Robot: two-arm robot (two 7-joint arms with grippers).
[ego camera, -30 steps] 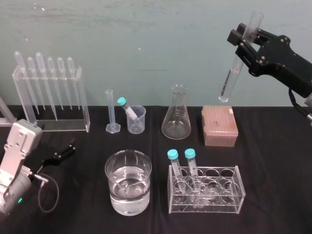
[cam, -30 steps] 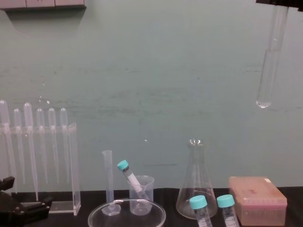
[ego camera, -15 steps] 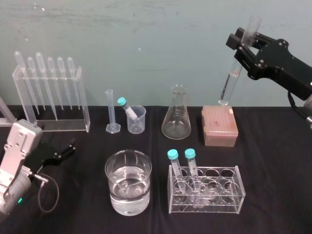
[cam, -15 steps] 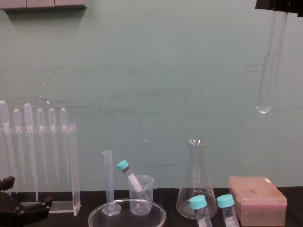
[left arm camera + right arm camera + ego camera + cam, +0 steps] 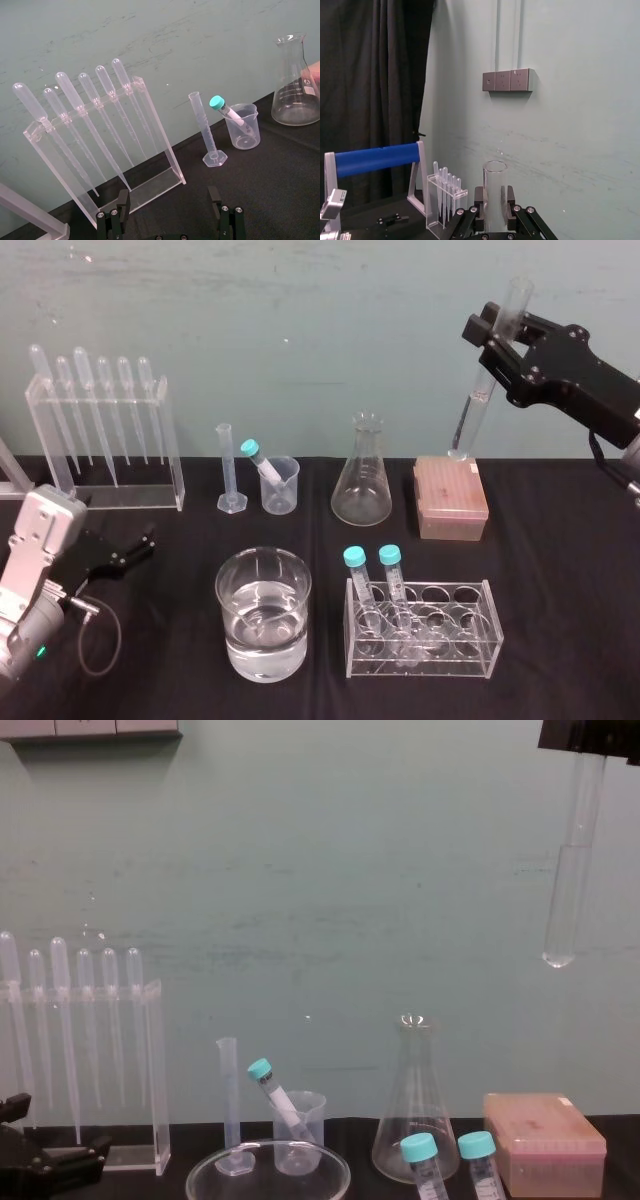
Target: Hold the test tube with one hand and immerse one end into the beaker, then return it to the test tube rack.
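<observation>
Since one second ago the right end effector [image 5: 497, 332] has come a little lower and the test tube [image 5: 467, 422] with it. Its black fingers are clamped on the upper part of the tube. The tube is long, slim, clear glass with an open mouth and a rounded bottom, and it hangs slightly tilted. In the chest view the test tube [image 5: 567, 895] is high in the air, well above the pink box [image 5: 545, 1143]. The box is translucent plastic with a flat lid.

From the right wrist view, the open rim of the test tube [image 5: 495, 192] stands between the fingers of the right end effector [image 5: 495, 212].

The left end effector [image 5: 167, 210] rests low on the left of the black cloth worktop [image 5: 560, 590], its jaws standing apart with nothing between them.

There is a small clear plastic cup with a spout and faint marks that I cannot read. It stands at the back of the worktop, just beside the measuring cylinder [image 5: 227, 472], and a teal-capped tube [image 5: 261, 462] leans inside it.

The test tube rack [image 5: 420, 667] is clear acrylic with round holes and stands near the front, holding two teal-capped tubes at its left end. The conical flask [image 5: 361, 475] of clear glass has white graduation marks, too small to read. The beaker, a wide clear vessel [image 5: 263, 615], holds clear liquid. The pipette stand [image 5: 105, 435] at the back left carries six bulb-topped pipettes.
</observation>
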